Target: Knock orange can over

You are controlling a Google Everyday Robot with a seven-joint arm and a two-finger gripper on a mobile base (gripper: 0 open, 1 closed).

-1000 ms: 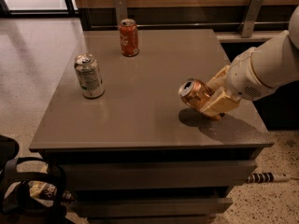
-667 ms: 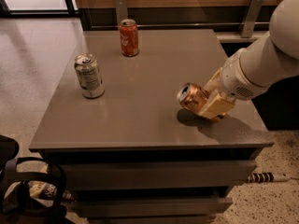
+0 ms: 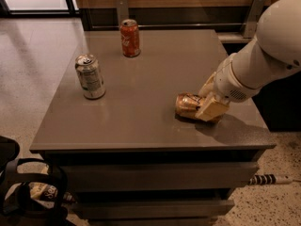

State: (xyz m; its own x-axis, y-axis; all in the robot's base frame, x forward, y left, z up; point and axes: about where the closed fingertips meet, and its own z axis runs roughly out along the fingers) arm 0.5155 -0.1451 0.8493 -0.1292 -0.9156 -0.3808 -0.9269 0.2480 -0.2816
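The orange can (image 3: 188, 106) lies on its side on the grey table (image 3: 141, 121), near the right front, with its silver top pointing left. My gripper (image 3: 209, 99) is at the can's right end. One beige finger (image 3: 207, 85) is behind the can and the other (image 3: 212, 110) is in front, closed on it. The white arm comes in from the upper right.
A red-orange cola can (image 3: 130, 37) stands upright at the back middle. A silver-white can (image 3: 90, 76) stands upright at the left. Two metal posts rise behind the table. A black bag (image 3: 28, 192) sits on the floor at front left.
The orange can has gone from tilted in the gripper to lying flat on the table. The gripper has lowered with it and shifted slightly left.
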